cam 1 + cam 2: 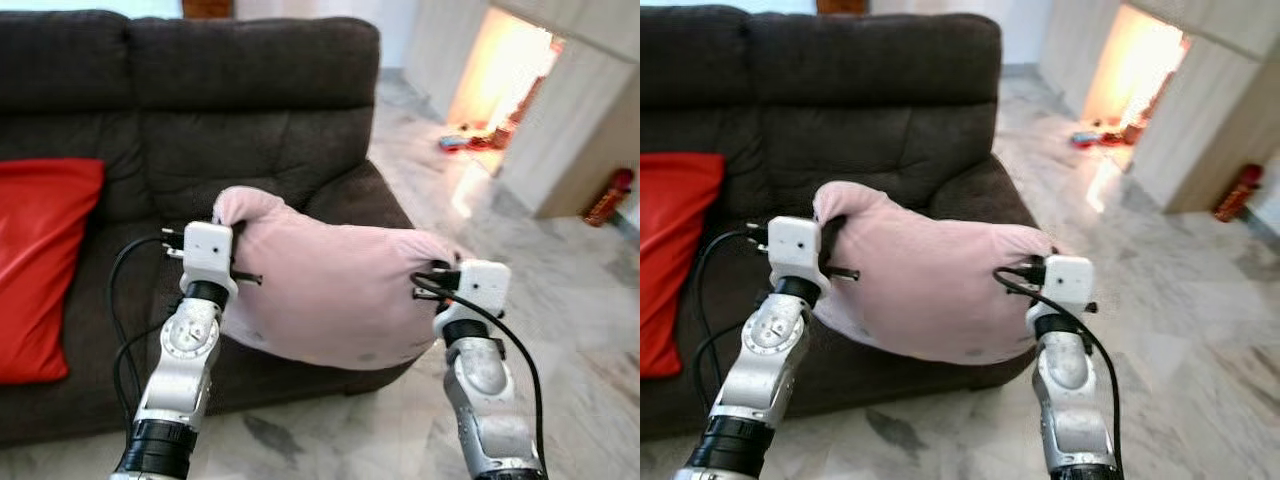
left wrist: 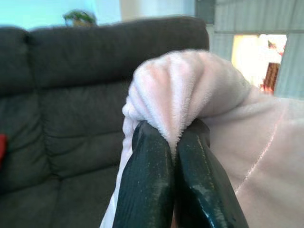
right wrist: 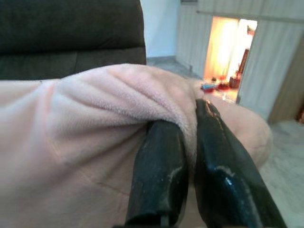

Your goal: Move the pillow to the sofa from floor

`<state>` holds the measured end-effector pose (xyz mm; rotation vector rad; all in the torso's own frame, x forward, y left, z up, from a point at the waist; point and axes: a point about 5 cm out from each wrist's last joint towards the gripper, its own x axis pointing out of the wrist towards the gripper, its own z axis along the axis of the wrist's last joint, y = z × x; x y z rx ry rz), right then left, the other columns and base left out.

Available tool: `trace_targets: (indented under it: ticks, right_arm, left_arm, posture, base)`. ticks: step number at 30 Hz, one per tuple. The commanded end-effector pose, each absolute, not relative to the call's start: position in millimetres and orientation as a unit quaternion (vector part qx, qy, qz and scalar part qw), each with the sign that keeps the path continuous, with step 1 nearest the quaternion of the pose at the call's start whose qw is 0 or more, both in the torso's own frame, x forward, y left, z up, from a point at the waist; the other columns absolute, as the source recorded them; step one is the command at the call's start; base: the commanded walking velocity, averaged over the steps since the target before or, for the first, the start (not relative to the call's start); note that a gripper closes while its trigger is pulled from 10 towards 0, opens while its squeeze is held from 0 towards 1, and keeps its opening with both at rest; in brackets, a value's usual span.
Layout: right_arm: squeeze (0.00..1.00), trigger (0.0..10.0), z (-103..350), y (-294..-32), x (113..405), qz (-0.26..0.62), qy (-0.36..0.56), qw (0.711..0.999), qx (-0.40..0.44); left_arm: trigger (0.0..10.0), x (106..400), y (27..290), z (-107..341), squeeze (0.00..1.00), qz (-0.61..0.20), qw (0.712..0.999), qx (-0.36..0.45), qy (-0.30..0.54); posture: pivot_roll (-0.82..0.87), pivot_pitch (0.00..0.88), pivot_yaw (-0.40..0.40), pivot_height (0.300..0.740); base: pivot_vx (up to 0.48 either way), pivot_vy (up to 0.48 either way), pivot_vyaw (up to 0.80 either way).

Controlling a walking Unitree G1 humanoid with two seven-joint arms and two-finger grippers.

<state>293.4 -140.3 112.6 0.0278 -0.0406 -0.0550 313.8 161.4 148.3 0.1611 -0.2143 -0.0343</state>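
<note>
This was a living room in a home. A dark grey fabric sofa (image 1: 200,130) with plump back cushions stood as the main piece of furniture, and a red cushion (image 1: 40,265) leaned against its backrest. The floor (image 1: 560,300) beside the sofa's arm was polished pale marble tile. Beyond that same arm, light wooden wall panels (image 1: 570,130) framed a warmly lit doorway (image 1: 505,75), with small bright objects (image 1: 470,140) scattered on the floor near it.

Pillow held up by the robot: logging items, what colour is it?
Pale pink, the plush fleece pillow; clearest in the left eye view.
</note>
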Motion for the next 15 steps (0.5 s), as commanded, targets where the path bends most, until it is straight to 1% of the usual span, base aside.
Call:
trace_targets:
  ticks: [1,3,15]
  right_arm:
    - [0.0,10.0,127.4,-146.7,296.7,-0.036,-0.055,0.998,0.013]
    - [0.0,10.0,127.8,-146.8,296.7,-0.036,-0.056,0.998,0.014]
    - [0.0,10.0,128.4,-143.2,297.5,-0.029,-0.058,0.998,0.013]
  left_arm:
    - [10.0,316.8,158.1,164.6,0.0,-0.018,0.988,0.07,-0.139]
    - [10.0,317.1,158.4,165.0,0.0,-0.017,0.988,0.069,-0.139]
    - [10.0,317.2,156.9,167.1,0.0,-0.021,0.987,0.066,-0.145]
  posture:
    - [0.05,0.0,-0.076,0.74]
    - [0.05,0.0,-0.076,0.74]
    - [0.06,0.0,-0.078,0.74]
  base:
    - [0.0,0.0,-0.43]
    - [0.0,0.0,-0.42]
    - [0.0,0.0,0.0]
